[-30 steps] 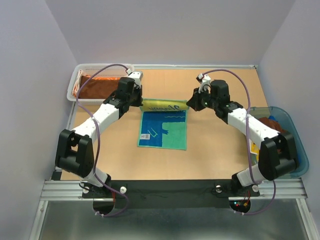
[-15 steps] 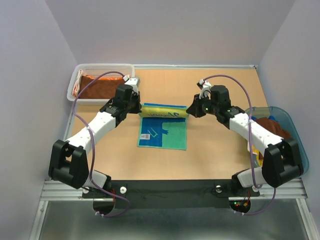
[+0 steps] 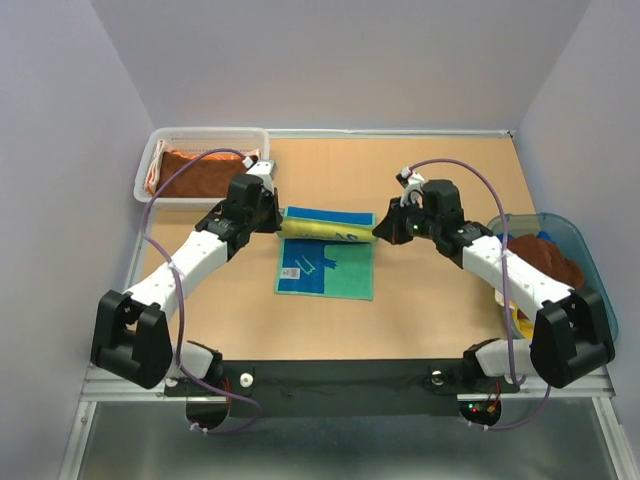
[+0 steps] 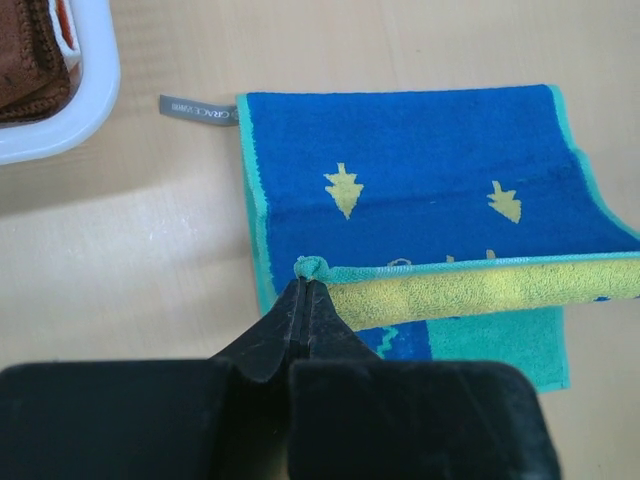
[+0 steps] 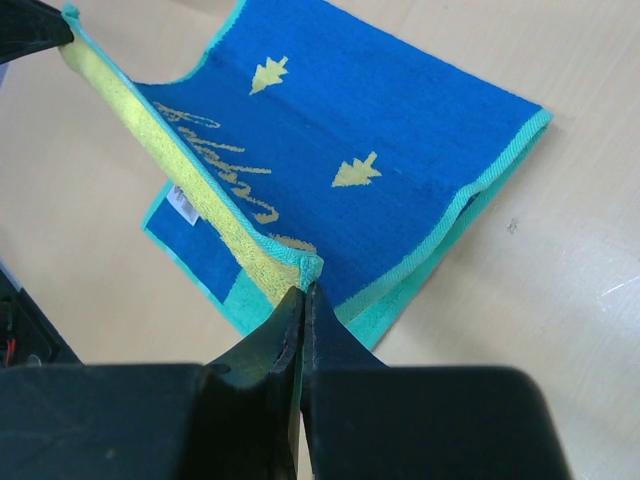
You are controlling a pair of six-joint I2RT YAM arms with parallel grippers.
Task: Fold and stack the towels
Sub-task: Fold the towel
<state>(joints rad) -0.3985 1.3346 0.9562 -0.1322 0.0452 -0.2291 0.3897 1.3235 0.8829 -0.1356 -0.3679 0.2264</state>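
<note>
A green-yellow-blue tree-print towel (image 3: 326, 255) lies mid-table, its far edge lifted and curled toward me between both grippers. My left gripper (image 3: 279, 222) is shut on the towel's left corner (image 4: 311, 269). My right gripper (image 3: 375, 231) is shut on the right corner (image 5: 311, 268). The raised yellow-backed edge (image 4: 470, 295) stretches taut between them over the blue layer (image 5: 350, 130). A folded orange and brown towel (image 3: 195, 172) rests in the white basket (image 3: 205, 134). More towels (image 3: 545, 262) fill the blue-green tub (image 3: 590, 262) at the right.
The white basket's rim (image 4: 70, 120) sits close to the left of the towel. A grey label tag (image 4: 197, 108) sticks out from the towel's far-left corner. Purple walls surround the table; bare wood (image 3: 330, 165) lies beyond the towel.
Both grippers have moved toward me with the held towel edge, pulling it further over the flat part. The arms have drawn back toward their bases.
</note>
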